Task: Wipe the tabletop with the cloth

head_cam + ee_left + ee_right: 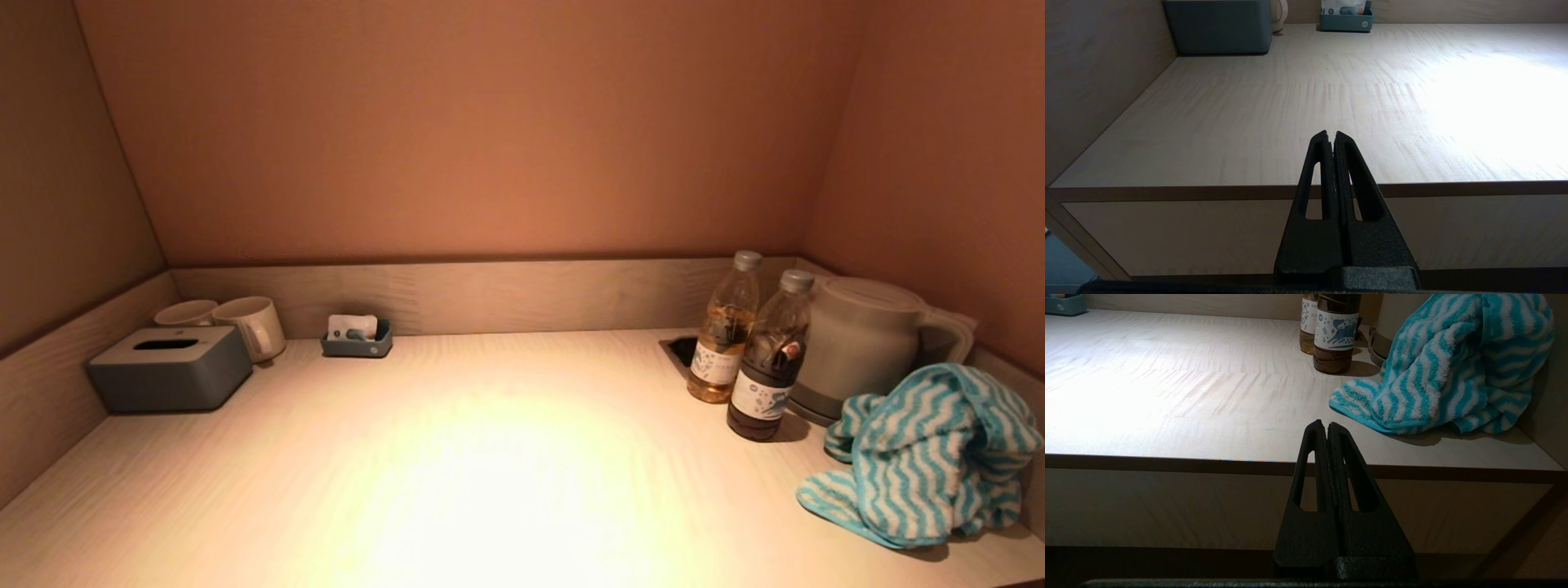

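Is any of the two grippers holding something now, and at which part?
Nothing is held. The left gripper and right gripper both have their jaws shut on nothing, in front of the table edge. The cloth lies crumpled on the tabletop.

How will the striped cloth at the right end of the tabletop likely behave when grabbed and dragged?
The striped cloth lies in a crumpled heap, so it is probably floppy and would sag from a pinch. Its fluffy pile suggests it is light and not slippery. Dragged, it may unfold and brush the dark bottle beside it.
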Motion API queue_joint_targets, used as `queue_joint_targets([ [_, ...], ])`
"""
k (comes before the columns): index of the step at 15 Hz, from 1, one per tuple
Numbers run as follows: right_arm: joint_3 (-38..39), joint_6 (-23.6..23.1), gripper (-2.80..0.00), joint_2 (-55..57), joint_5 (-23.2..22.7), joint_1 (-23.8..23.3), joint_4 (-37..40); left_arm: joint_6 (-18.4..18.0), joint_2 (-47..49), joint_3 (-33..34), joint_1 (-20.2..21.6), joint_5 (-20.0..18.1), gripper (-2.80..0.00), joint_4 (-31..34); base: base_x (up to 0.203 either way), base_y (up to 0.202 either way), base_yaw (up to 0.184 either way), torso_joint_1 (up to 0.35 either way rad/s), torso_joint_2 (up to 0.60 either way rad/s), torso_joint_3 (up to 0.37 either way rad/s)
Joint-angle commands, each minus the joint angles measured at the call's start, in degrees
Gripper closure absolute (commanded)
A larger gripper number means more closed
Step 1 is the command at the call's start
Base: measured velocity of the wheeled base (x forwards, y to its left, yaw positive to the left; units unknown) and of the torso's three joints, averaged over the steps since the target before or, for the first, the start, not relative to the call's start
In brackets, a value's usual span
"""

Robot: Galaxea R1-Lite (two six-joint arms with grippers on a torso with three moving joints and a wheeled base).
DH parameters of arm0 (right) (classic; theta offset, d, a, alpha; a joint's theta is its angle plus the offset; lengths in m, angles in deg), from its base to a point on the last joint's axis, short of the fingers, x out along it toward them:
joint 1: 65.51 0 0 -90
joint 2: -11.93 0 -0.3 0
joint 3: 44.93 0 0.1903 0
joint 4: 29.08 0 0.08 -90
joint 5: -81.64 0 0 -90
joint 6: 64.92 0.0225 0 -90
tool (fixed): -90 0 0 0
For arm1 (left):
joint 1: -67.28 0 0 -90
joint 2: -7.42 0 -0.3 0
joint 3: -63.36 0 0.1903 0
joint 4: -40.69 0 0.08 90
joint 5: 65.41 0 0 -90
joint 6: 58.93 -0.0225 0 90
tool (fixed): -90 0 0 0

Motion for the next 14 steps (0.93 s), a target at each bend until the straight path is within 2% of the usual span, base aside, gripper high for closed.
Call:
queue_joint_targets([
  [1, 0.0, -0.03, 0.0, -0.04, -0.03, 0.02, 0.01, 0.05, -0.02, 0.0, 0.01, 0.0, 0.0, 0.0, 0.0, 0.0, 0.0, 0.0, 0.0, 0.0],
  [14, 0.0, -0.12, 0.0, 0.04, -0.03, 0.02, 0.01, -0.02, -0.02, 0.0, 0.01, 0.0, 0.0, 0.0, 0.0, 0.0, 0.0, 0.0, 0.0, 0.0],
])
